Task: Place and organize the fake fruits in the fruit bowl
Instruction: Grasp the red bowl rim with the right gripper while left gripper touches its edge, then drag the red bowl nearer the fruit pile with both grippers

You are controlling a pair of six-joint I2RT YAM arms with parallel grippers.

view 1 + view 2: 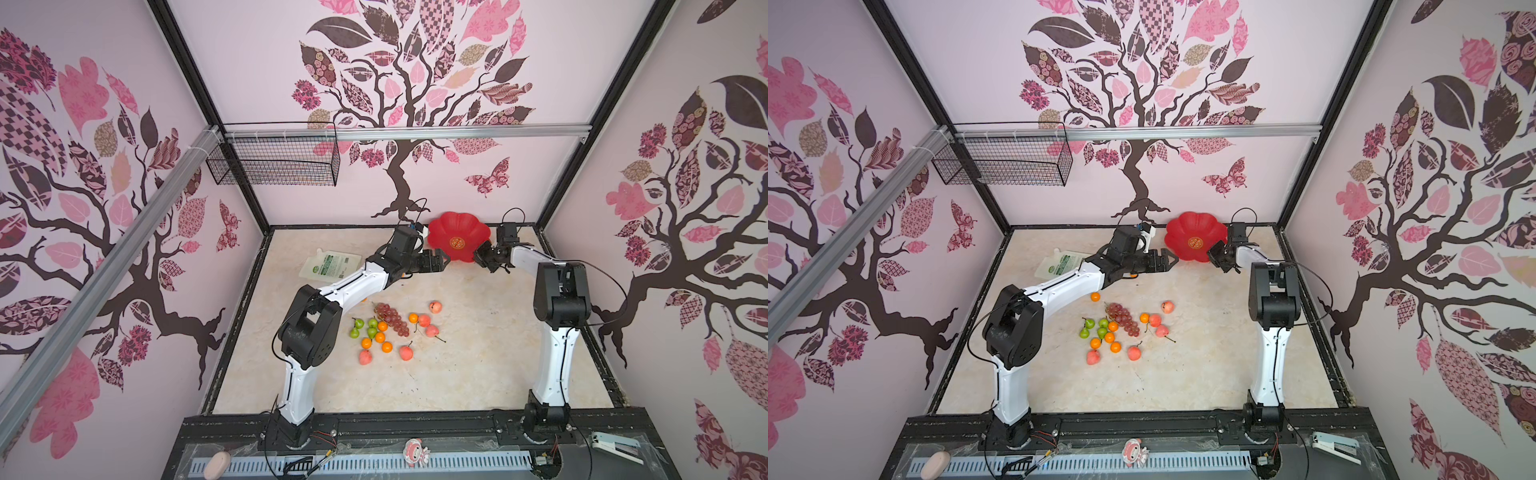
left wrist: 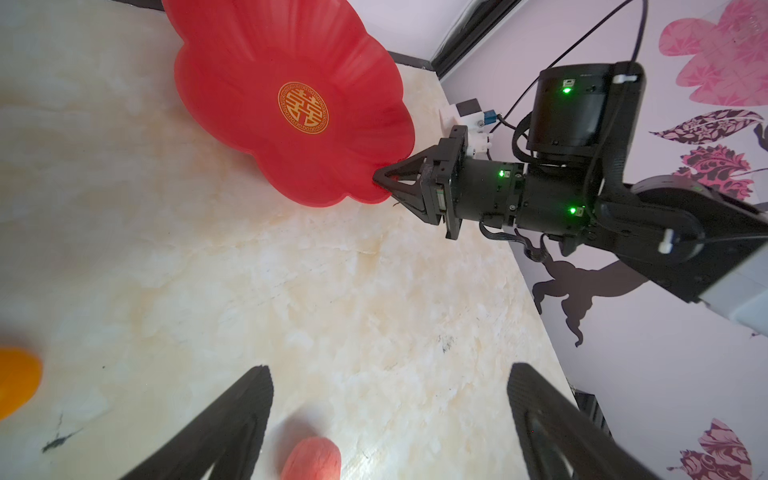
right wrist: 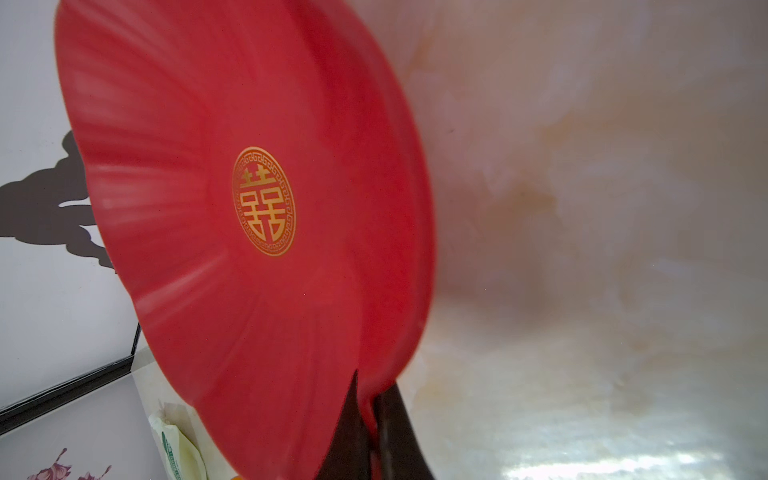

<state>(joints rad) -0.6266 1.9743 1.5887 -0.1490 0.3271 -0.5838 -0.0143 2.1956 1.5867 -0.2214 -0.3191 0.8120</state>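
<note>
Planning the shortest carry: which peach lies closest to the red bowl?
The peach farthest back, right of the grape bunch; the others lie nearer the robot.

Orange ball [image 2: 16, 382] and peach [image 2: 311, 459] are cut off, blurred, at the left wrist view's edges; pouch [image 3: 176, 449] is half hidden by fruit bowl [image 3: 187, 104].

Noted bright, even light, soft shadows, wide-angle bending at edges, glare on tabletop [image 3: 615, 455], blurred peach [image 2: 312, 459] close to left wrist camera.

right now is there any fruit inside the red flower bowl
No, in the left wrist view the whole inside of the fruit bowl is bare red, with only its gold centre mark showing.
</note>
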